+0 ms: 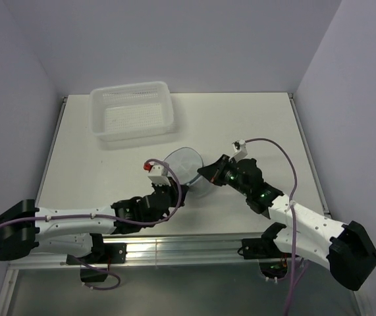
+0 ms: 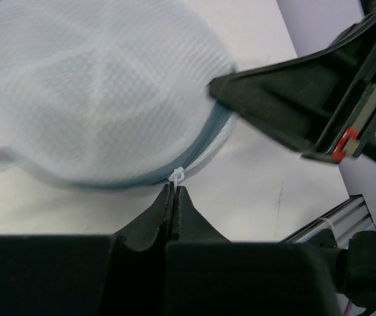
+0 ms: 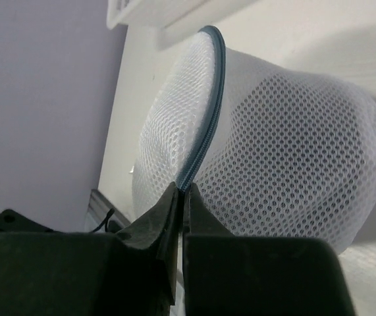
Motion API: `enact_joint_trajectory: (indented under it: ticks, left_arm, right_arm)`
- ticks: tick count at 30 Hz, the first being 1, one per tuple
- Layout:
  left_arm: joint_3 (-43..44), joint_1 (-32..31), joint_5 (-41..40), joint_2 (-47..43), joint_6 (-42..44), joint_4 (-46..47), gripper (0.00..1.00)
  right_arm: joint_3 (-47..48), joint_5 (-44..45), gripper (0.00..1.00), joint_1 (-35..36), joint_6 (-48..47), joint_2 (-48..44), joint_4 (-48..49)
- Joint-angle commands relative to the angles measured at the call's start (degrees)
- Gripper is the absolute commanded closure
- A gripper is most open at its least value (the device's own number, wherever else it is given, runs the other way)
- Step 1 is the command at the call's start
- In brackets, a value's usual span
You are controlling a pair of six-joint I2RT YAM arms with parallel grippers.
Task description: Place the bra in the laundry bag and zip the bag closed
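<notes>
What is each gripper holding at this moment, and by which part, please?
The left gripper appears to pinch the white pull tab at the edge of the laundry bag; the right gripper is shut on the bag's zipper rim.

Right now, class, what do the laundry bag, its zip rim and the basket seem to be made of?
The laundry bag: soft white mesh, probably synthetic, matte; open honeycomb holes show. The zip rim: grey-blue fabric tape, it seems; a narrow dull band. The basket: white plastic, likely; rigid perforated walls, slightly translucent.
</notes>
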Motion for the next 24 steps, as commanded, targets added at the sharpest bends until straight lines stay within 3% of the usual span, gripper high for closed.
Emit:
enact_joint_trajectory:
  ticks: [1, 4, 8, 11, 12, 14, 20, 24]
  left_arm:
    - [-2.9, -0.23, -2.85, -5.63, -2.17, -6.0, 1.0]
    - [-5.97, 0.56, -3.38, -9.51, -4.46, -10.04, 1.0]
    - [-6.86, 0.82, -4.7, -13.38, -5.52, -11.2, 1.0]
    - [-5.29, 0.82, -2.95, -12.26, -3.41, -8.13, 1.0]
    - [-4.41, 0.82, -2.16, -9.9, -2.89, -6.82, 1.0]
    - [-2.48, 0.74, -1.1, -7.6, -1.83, -4.62, 1.0]
    - [2.71, 0.74, 1.36, -0.3, -0.16, 1.8, 1.0]
    - [4.21, 0.74, 2.68, 1.98, 0.81, 4.27, 1.0]
  right_arm:
    - [2.36, -0.17, 1.0, -5.91, -4.19, 0.23, 1.52]
    - [2.79, -6.77, 1.0, -15.05, -7.09, 1.72, 1.87]
    - [5.95, -10.03, 1.0, -18.41, -9.99, 5.15, 0.38]
    - [7.71, -12.84, 0.67, -17.98, -10.35, 6.47, -0.5]
    - [7.54, -12.15, 0.41, -17.02, -9.91, 5.17, -1.2]
    - [6.49, -10.04, 0.13, -15.52, -9.56, 2.7, -2.6]
    - [1.66, -0.37, 0.11, -4.45, -4.99, -6.88, -7.53]
    - [-2.38, -1.77, 0.21, -1.9, 0.72, -6.98, -2.8]
